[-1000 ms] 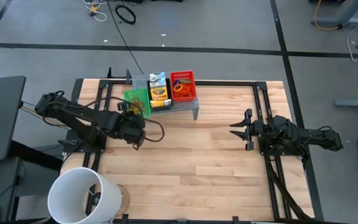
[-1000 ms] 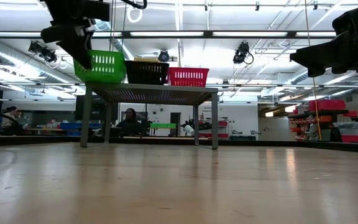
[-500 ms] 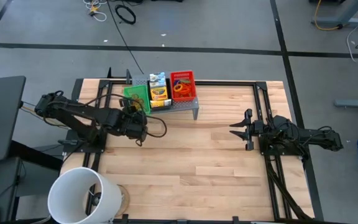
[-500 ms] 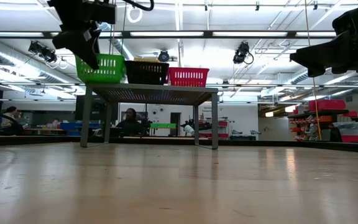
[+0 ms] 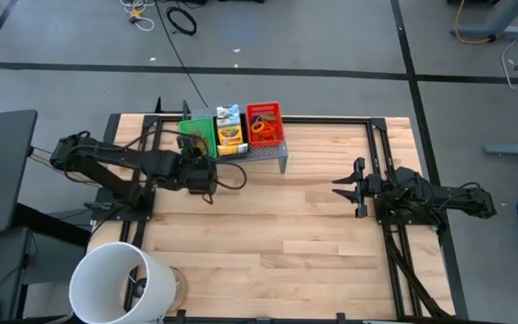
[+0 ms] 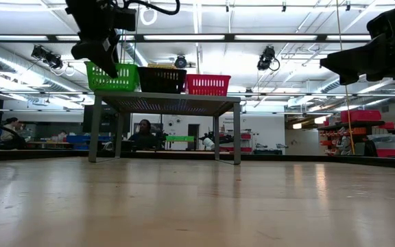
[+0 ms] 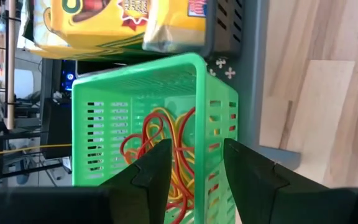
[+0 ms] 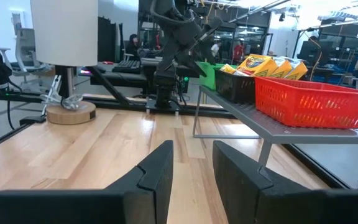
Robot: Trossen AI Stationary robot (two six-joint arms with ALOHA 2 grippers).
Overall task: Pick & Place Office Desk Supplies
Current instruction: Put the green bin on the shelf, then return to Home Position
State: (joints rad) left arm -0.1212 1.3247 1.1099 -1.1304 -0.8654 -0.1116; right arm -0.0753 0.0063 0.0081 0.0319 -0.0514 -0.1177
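Observation:
The green mesh tray stands level on the left end of the grey riser, with tan-orange and red rubber bands inside it. Beside it on the riser stand a black tray with the yellow crayon box and a red tray. My left gripper is at the green tray's near side, part open around its wall. My right gripper hovers open over the table's right part, apart from everything. My left gripper straddles the green tray's near wall, one finger inside the tray and one outside it. The fingers come slanting down from the near side. The tray sits level with its bottom on the riser top.
A big white bucket stands at the table's near left corner. The riser's legs reach the tabletop near the far edge. Bare wood lies between the two arms.
My left gripper has moved toward the far edge with the green tray. The tray, first tilted and hanging off the riser's left end, has been levelled and set onto the riser top beside the black tray.

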